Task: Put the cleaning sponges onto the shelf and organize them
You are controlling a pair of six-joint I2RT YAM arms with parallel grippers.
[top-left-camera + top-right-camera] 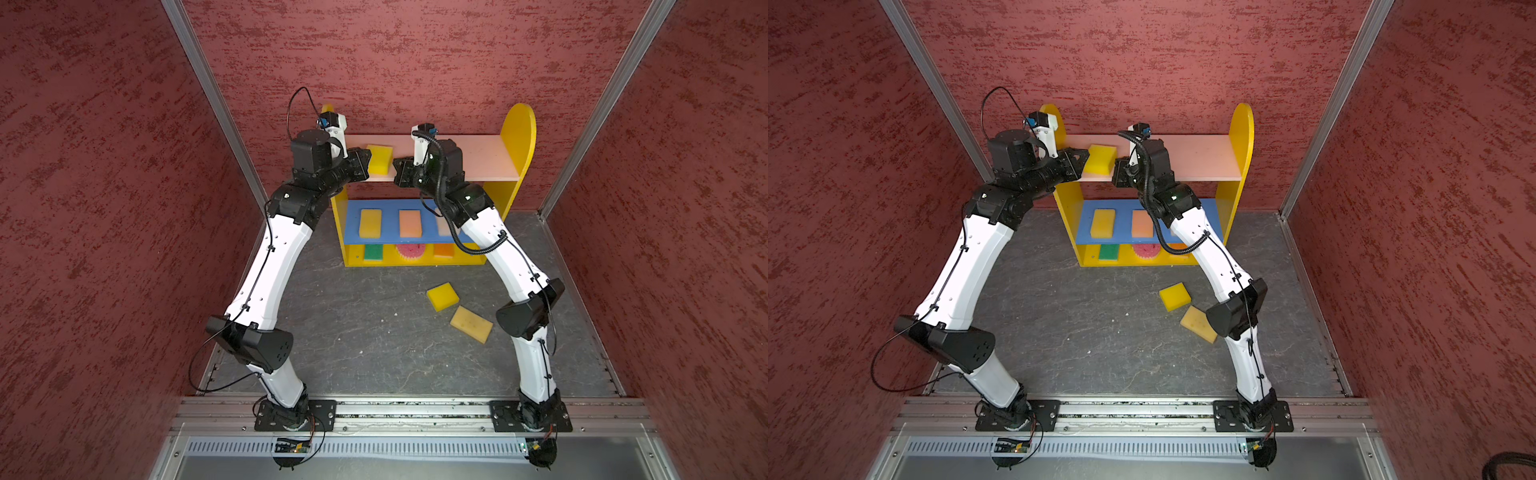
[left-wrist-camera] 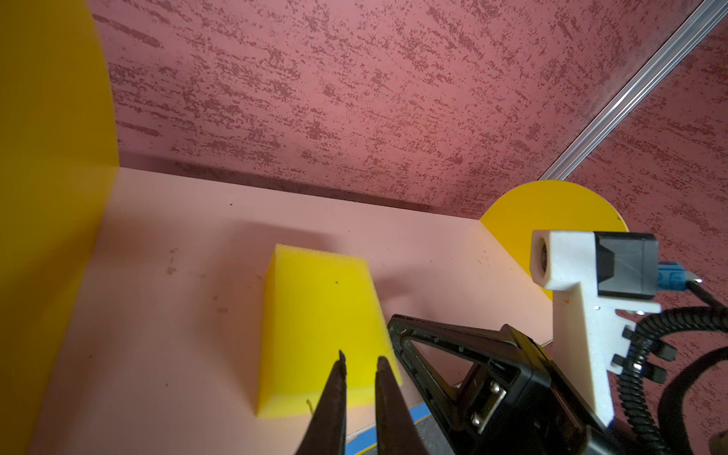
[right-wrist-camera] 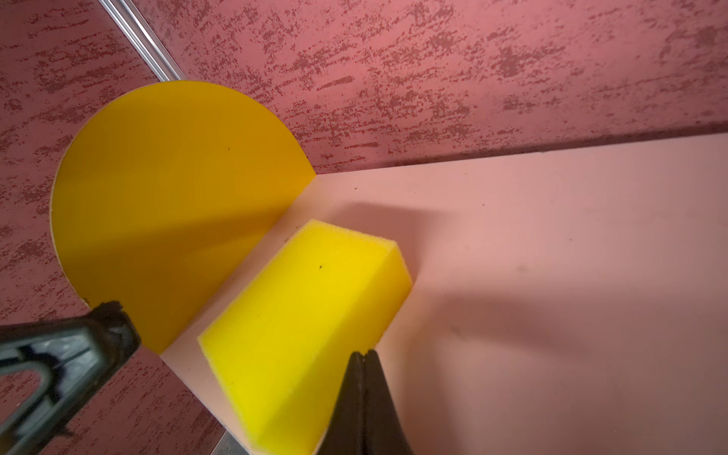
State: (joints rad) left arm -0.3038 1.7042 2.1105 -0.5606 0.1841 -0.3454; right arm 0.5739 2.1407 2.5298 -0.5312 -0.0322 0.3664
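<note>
A bright yellow sponge (image 1: 380, 158) (image 1: 1101, 158) lies flat on the pale pink top board of the shelf (image 1: 517, 137) (image 1: 1241, 133), near its left side panel. My left gripper (image 1: 368, 161) (image 2: 362, 359) sits at the sponge's left end; its jaws stand a narrow gap apart with nothing between them. My right gripper (image 1: 395, 164) (image 3: 362, 353) is shut and empty, with its tips against the right side of the yellow sponge (image 2: 319, 315) (image 3: 303, 311). Two more sponges lie on the floor, one yellow (image 1: 442, 296) and one tan (image 1: 471, 324).
The blue middle board holds a golden sponge (image 1: 370, 223), a peach one (image 1: 410, 223) and a third half hidden by my right arm. On the bottom board are a green sponge (image 1: 373, 252), a pink round one (image 1: 411, 251) and an orange one (image 1: 444, 250). Red walls enclose the cell.
</note>
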